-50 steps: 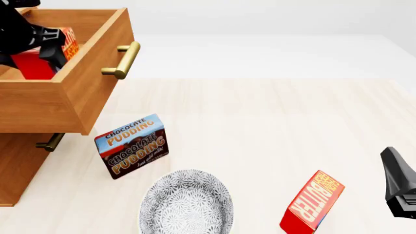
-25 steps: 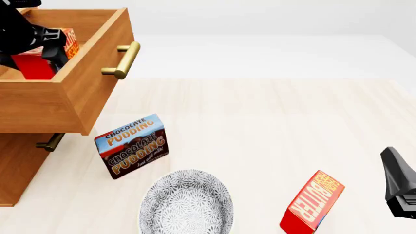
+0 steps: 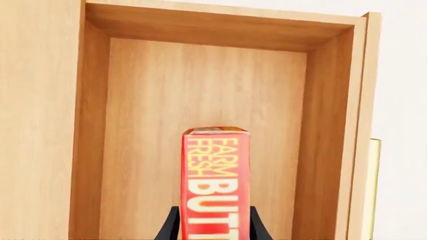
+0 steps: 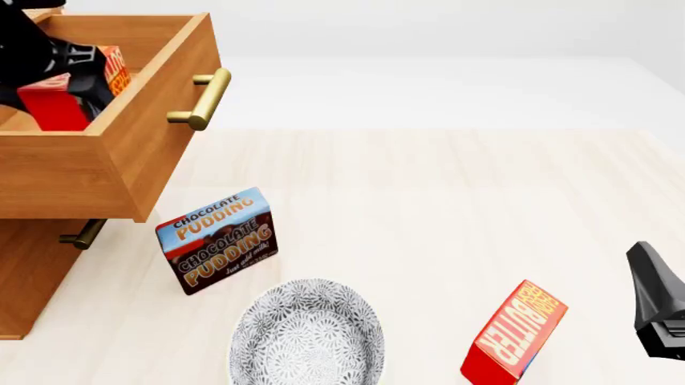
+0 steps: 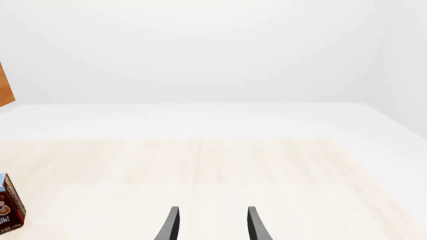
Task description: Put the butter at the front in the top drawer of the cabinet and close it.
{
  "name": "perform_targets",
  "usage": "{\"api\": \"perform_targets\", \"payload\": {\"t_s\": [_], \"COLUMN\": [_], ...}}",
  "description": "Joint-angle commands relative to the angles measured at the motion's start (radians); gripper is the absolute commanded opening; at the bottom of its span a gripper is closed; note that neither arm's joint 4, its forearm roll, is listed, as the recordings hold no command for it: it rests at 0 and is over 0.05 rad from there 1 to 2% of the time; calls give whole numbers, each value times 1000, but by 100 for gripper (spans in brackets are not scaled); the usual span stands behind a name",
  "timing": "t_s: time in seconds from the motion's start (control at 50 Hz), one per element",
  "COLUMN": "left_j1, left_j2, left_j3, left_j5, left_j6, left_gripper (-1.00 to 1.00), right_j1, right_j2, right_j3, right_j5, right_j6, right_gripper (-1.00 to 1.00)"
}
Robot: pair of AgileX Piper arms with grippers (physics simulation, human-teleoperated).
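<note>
**Butter let go inside the open top drawer**

Jaws of the left gripper are open around the butter, one black finger beside each narrow side of the carton. In the left wrist view the carton's long axis runs straight out along the fingers, its free end pointing toward the drawer's far inner wall, with the red face lettered "FARM FRESH BUTT…" turned to the camera. From the front view the carton sits tilted within the drawer, red side toward the viewer and a strip of orange lettering showing at its upper right edge; whether it touches the drawer floor cannot be told.

Around it, the top drawer is pulled well out of the cabinet, its brass bar handle facing the open tabletop. The lower drawer's handle peeks out beneath.

On the tabletop near the cabinet stands a chocolate pudding box, leaning slightly. Just in front of it lies a patterned grey bowl. Well to the right, a second butter carton stands tilted.

The right gripper hangs low at the right edge of the front view, its jaws parted with nothing between them, well apart from every box.
</note>
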Motion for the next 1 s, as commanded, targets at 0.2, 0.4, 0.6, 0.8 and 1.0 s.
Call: {"api": "perform_targets", "payload": {"t_s": [0.2, 0.4, 0.6, 0.8, 1.0], "left_j1": [3, -7, -10, -18, -34], "left_j2": [-43, -83, -99, -146, -201], "left_j3": [5, 11, -4, 2, 0], "left_j5": [0, 0, 0, 0, 0], "left_j6": [23, 32, 55, 85, 199], "left_gripper": [100, 100, 100, 100, 100], "right_j1": [0, 0, 0, 0, 0], "right_j2": [0, 0, 0, 0, 0], "right_j3": [1, 1, 1, 1, 1], "right_j5": [-1, -1, -2, -1, -1], "right_j6": [-1, -1, -1, -1, -1], "right_gripper": [100, 100, 100, 100, 100]}}
